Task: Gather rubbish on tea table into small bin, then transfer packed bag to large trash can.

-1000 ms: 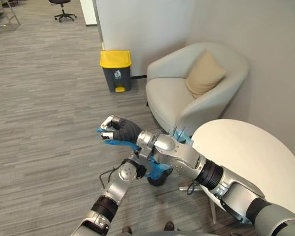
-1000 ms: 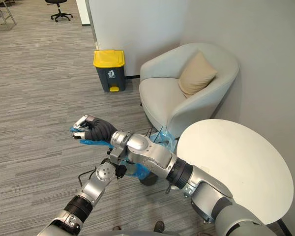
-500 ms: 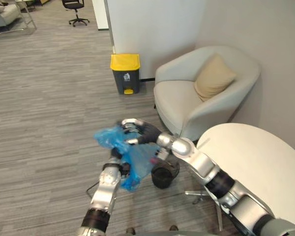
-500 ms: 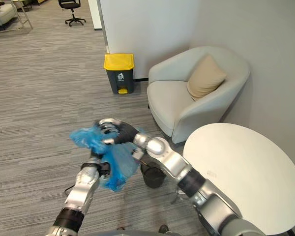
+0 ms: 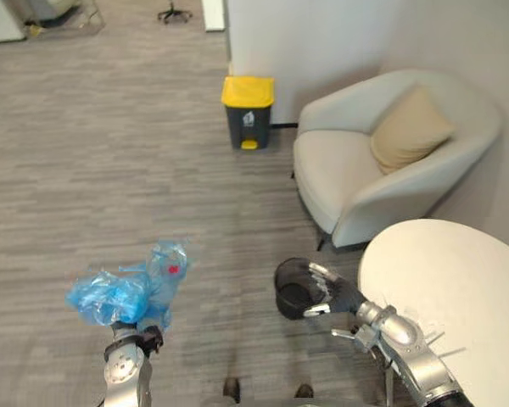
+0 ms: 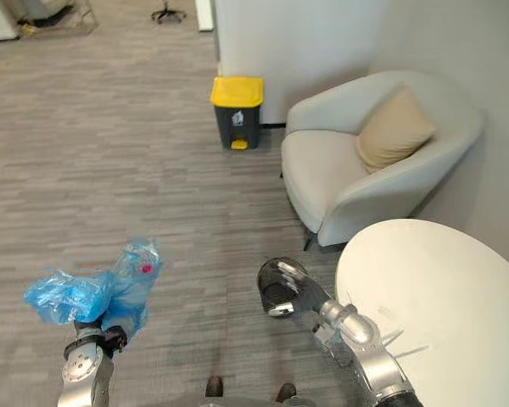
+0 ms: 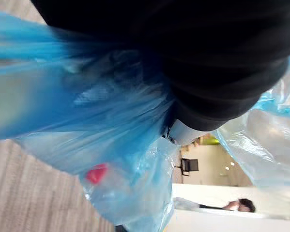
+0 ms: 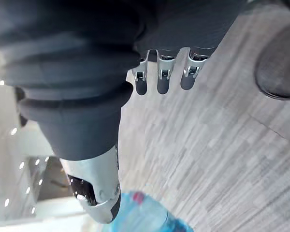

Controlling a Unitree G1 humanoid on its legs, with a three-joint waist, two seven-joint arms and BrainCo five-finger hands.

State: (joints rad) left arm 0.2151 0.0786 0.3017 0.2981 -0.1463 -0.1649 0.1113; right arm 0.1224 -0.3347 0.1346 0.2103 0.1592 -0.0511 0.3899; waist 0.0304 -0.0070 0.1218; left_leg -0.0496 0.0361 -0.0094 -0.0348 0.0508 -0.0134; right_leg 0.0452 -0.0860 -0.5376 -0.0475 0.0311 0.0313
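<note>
**Blue bag up on the left arm, right hand free by the small bin**

The crumpled, translucent blue plastic rubbish bag [image 5: 123, 292] sits bunched at the end of the robot's left arm, low on the robot's left side and above the grey striped floor [image 5: 110, 170]. A small red item [image 7: 95, 173] shows through the film. The bag wraps over the left hand [image 7: 222, 63], whose dark ribbed cover is pressed against the plastic; that hand is closed on the bag.

On the robot's right, the right hand [image 5: 332, 292] is slack and spread, with nothing in it. It hangs just beside the small round black bin [image 5: 288, 298], which stands on the floor with no liner over its rim. Whether hand and bin touch cannot be told. The bin stands close to the edge of the round white tea table [image 5: 458, 297].

Beyond the table stands a pale grey tub armchair [image 5: 348, 178] with a tan cushion [image 5: 410, 127] leaning against its back. Farther still, against the white wall, stands the large dark grey trash can with a yellow lid [image 5: 247, 114], lid closed, well apart from the bag.
</note>
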